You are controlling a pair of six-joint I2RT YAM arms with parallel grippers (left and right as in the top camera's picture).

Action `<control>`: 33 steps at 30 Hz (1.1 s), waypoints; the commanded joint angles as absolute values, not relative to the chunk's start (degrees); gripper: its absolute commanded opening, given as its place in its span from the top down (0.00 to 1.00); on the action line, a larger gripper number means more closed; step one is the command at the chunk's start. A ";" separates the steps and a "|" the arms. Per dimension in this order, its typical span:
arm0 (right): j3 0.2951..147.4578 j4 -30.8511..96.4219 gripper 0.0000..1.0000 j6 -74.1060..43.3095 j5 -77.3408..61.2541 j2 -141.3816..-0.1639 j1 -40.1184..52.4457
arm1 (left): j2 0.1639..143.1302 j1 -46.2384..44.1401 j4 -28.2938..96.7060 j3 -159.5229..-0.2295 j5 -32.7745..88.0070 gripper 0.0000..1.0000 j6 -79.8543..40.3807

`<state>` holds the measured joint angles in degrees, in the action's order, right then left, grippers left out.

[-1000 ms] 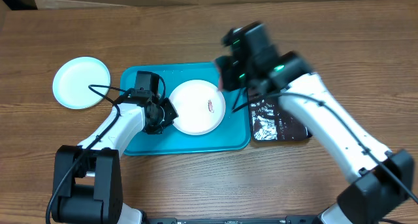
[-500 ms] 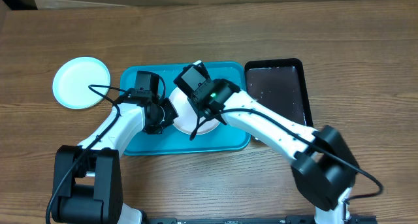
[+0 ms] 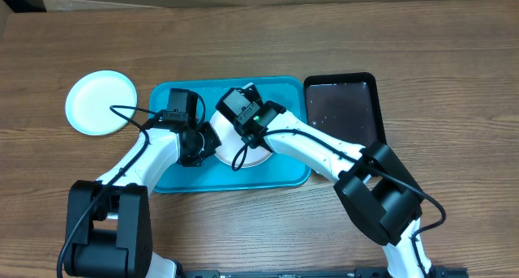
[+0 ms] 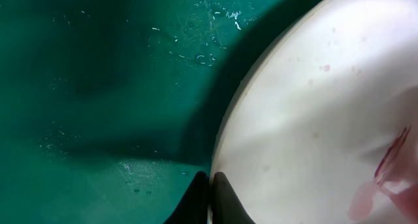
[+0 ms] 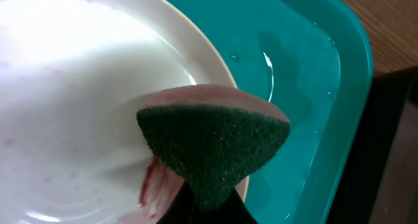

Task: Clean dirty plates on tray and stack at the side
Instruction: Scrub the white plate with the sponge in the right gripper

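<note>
The white plate [image 5: 78, 87] lies in the middle of the blue tray [image 3: 243, 179]. The left gripper [image 4: 210, 185] has its jaws almost closed, pinching the plate's left edge. The right gripper [image 5: 204, 208] has its jaws squeezing a green sponge [image 5: 212, 145] over a red smear [image 5: 149, 181]. On the worktop [image 3: 454, 51], upper left, sits a second plate [image 3: 100, 102].

The turquoise tray [image 5: 313, 87] is smooth, glossy plastic; the white plate [image 5: 78, 87] smooth with a soft sheen; the sponge [image 5: 212, 142] rough, fibrous green; the table [image 3: 243, 35] matt, grained wood.
</note>
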<state>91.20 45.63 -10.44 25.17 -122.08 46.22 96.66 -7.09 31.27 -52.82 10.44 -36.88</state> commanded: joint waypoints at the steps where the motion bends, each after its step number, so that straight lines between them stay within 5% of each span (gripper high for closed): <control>1: 91.13 45.15 0.96 -10.48 24.97 -123.70 44.64 | 97.19 -7.18 31.27 -51.81 9.87 0.95 -36.16; 25: 90.52 44.16 0.96 -12.27 -20.86 -129.88 44.34 | 97.19 -7.18 31.22 -51.81 9.91 0.96 -36.18; 33: 102.80 48.05 0.96 -12.21 -34.76 -127.68 37.93 | 97.19 -7.16 31.24 -51.81 9.89 0.96 -36.16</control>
<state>97.19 47.83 -12.01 -23.73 -128.18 41.06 96.66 -7.03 31.46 -52.75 9.45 -36.88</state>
